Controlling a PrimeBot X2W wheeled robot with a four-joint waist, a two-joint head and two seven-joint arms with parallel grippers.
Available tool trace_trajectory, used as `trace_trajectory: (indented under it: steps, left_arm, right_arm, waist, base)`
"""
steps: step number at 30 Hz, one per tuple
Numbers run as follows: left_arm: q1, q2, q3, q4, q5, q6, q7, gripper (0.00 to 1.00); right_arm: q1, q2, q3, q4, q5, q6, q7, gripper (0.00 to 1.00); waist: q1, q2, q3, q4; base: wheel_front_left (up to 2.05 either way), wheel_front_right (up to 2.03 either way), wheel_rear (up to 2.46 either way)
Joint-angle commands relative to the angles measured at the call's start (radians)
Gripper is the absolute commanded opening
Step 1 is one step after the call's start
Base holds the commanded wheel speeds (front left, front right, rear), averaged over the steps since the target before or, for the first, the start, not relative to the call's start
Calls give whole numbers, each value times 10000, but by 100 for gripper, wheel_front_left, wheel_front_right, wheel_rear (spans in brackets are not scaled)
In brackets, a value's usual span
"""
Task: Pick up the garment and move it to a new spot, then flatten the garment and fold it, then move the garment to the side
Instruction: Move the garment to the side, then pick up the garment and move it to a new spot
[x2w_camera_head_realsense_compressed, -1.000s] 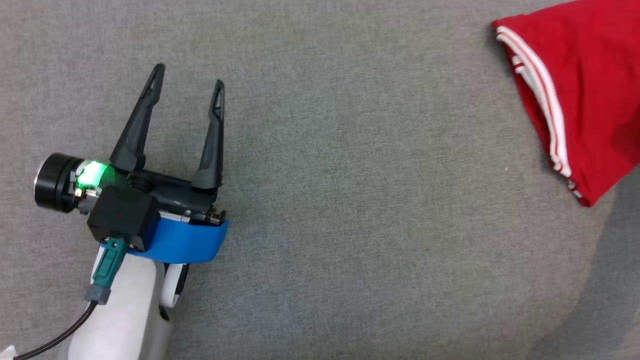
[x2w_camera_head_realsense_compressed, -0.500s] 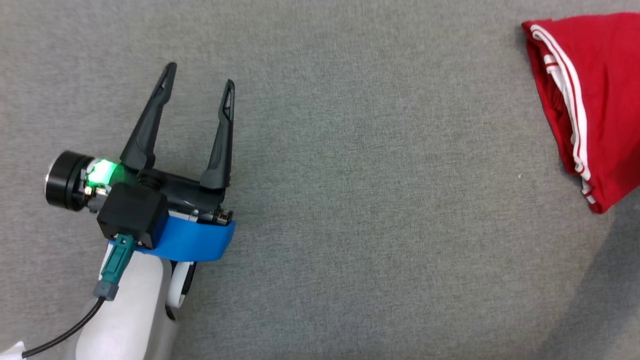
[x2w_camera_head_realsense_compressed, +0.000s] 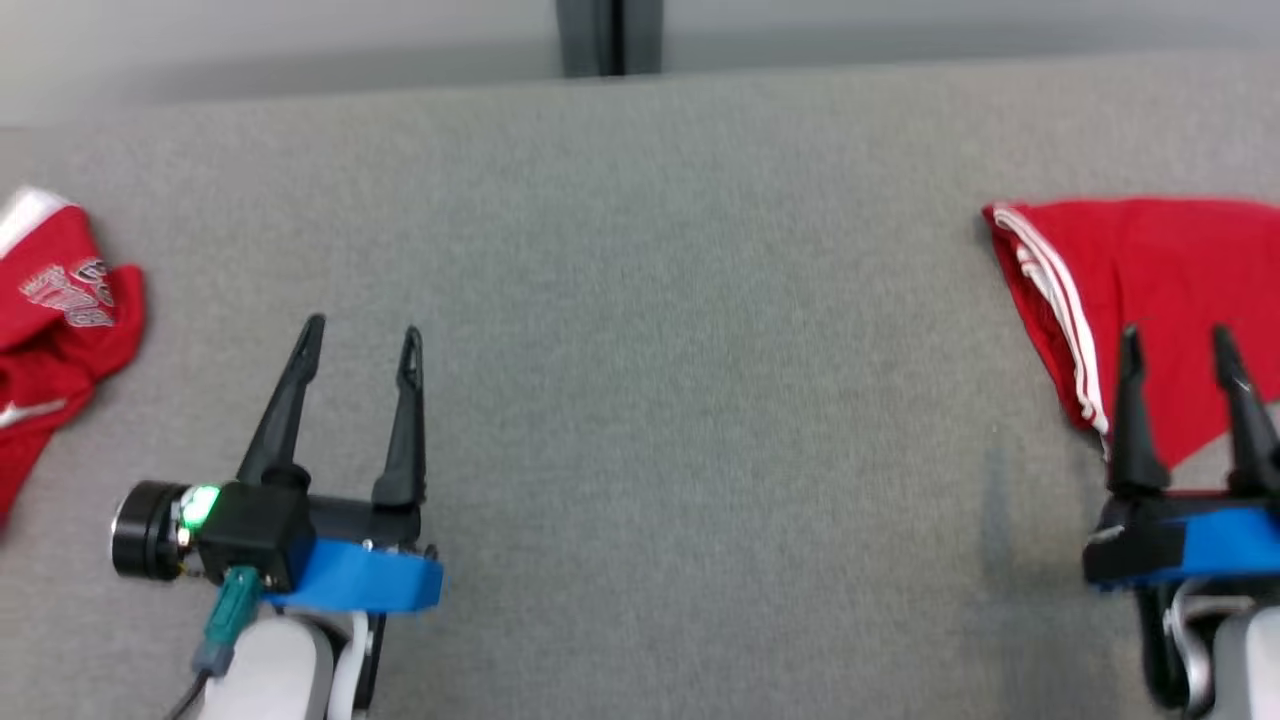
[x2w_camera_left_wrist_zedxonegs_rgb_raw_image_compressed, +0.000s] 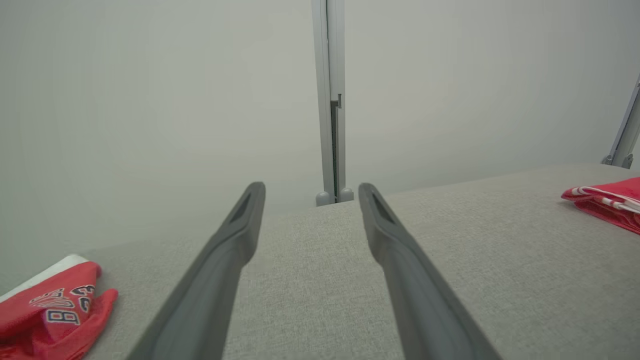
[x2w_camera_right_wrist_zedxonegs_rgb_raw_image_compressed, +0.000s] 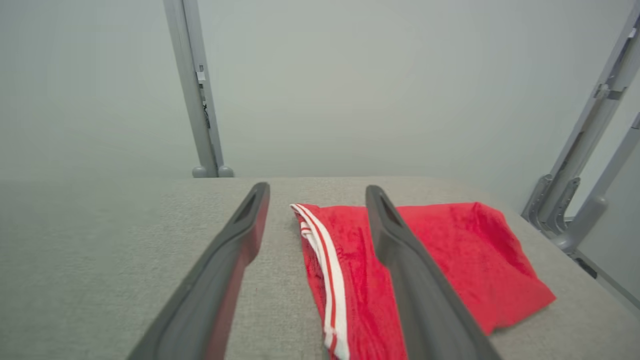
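— Folded red garment (x2w_camera_head_realsense_compressed: 1160, 270)?
— At the worktop's (x2w_camera_head_realsense_compressed: 650, 300) right end, near edge below the right gripper (x2w_camera_head_realsense_compressed: 1176, 340); fingers spread, holding nothing.
— Step?
— Likely the move aside, seemingly done. Next, perhaps: left gripper (x2w_camera_head_realsense_compressed: 362, 332), fingers spread too, toward the crumpled jersey (x2w_camera_head_realsense_compressed: 60, 300).

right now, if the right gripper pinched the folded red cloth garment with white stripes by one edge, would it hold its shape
Probably not: the folded red garment with white stripes lies in soft, wrinkled layers, so it would likely droop and unfold. It looks thin, so probably light. On the textured grey cloth surface, pushing may bunch it rather than slide it.
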Motion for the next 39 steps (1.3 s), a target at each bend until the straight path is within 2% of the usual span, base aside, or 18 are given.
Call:
trace_trajectory:
  steps: [1, 4, 8, 24, 39]
  left_arm:
    - [246, 0, 68, 122, -93, 93, -45, 100]
    - [670, -28, 262, 296, -259, 162, -40, 100]
    - [1223, 65, 407, 520, -383, 224, -44, 100]
    - [2433, 233, 254, 1574, -667, 48, 104, 100]
    - [2304, 223, 234, 1884, -906, 112, 69, 100]
  right_arm:
    - [437, 61, 288, -261, 195, 1, 97, 100]
    - [1038, 119, 979, -742, 518, 1, 307, 100]
    - [1611, 126, 1412, -1094, 789, 1, 551, 100]
    - [3596, 136, 1208, -1603, 1074, 1, 1304, 100]
    - [3843, 135, 1254, -1735, 1194, 1, 1358, 100]
  waist:
    - [4, 2, -382, -11]
    - [4, 2, -848, 211]
    - [4, 2, -1343, 446]
    - [4, 2, -3016, 518]
    - [4, 2, -3096, 636]
  base:
    - [0, 0, 0]
    - [0, 0, 0]
    - [0, 0, 0]
    - [0, 0, 0]
    - [0, 0, 0]
